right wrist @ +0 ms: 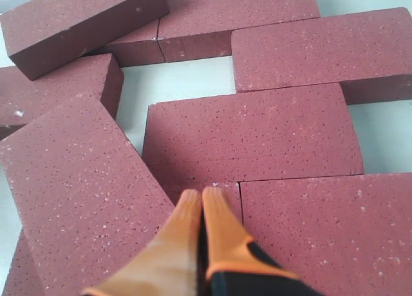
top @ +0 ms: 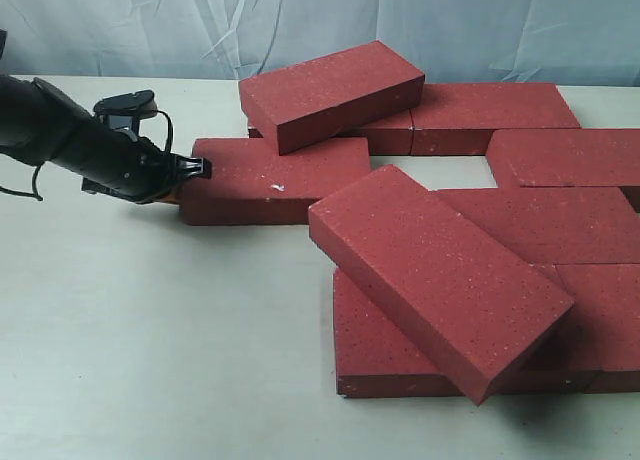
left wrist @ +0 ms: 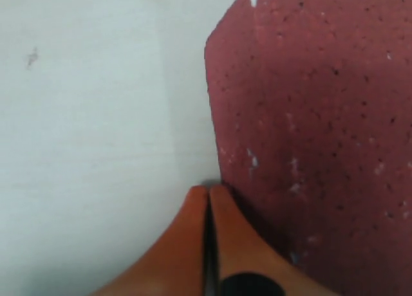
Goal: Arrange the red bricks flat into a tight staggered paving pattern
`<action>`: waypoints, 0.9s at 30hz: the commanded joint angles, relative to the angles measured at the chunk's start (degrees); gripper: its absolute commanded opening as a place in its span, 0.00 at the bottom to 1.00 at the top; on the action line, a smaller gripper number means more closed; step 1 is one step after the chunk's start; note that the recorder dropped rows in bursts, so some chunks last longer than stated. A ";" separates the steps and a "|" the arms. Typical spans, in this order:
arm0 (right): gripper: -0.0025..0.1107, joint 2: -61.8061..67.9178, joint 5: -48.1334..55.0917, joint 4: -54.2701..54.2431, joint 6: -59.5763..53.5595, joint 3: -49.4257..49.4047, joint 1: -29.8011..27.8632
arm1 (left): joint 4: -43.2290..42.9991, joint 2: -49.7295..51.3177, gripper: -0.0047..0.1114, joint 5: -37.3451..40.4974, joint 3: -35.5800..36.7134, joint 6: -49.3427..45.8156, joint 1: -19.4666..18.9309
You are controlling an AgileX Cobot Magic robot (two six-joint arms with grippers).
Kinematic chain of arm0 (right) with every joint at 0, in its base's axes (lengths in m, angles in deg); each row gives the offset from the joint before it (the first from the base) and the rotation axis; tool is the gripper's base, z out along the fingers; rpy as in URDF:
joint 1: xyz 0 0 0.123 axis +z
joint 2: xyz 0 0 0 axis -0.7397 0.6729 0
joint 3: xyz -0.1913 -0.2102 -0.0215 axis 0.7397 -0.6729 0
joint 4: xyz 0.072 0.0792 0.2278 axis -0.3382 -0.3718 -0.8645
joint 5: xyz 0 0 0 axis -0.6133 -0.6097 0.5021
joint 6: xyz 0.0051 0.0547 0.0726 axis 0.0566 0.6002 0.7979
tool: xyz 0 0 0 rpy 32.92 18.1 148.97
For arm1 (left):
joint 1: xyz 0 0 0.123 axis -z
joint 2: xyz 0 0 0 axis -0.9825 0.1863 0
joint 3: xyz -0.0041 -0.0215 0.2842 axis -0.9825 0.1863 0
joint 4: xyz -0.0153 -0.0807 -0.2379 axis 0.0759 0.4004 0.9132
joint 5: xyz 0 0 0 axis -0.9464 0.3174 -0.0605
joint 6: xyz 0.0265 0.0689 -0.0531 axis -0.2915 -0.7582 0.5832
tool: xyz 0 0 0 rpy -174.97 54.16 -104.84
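Note:
Several dark-red speckled red bricks lie on the pale table. One flat brick [top: 270, 180] with a small white chip lies at the left of the group. My left gripper [top: 188, 168] is shut, its orange fingertips against that brick's left end; the left wrist view shows the gripper [left wrist: 209, 190] touching the brick [left wrist: 309, 141] at its edge. A large brick [top: 440, 280] leans tilted on flat ones at the front. Another [top: 330, 92] rests askew on the back row. My right gripper [right wrist: 199, 194] is shut and empty above flat bricks [right wrist: 251, 135], beside the tilted one [right wrist: 77, 193]; the exterior view does not show it.
Flat bricks [top: 565, 155] fill the right side up to the picture's edge. A gap of bare table [top: 450, 170] shows between the back row and the middle bricks. Open table [top: 150, 340] spreads at the front left. A blue-grey cloth [top: 300, 20] hangs behind.

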 commanded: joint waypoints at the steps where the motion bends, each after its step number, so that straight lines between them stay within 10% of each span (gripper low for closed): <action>1: 0.02 0.30 -0.24 0.05 -0.40 -0.27 -0.17 | -3.72 0.50 0.04 0.63 -0.64 -0.09 0.54; 12: 0.02 0.30 -0.24 0.86 -0.40 -0.27 -0.17 | -3.54 0.50 0.04 1.20 -0.64 0.35 -7.16; 27: 0.02 0.30 -0.35 4.82 -0.40 -0.27 -0.17 | 11.30 0.50 0.04 3.26 -0.64 0.05 -6.53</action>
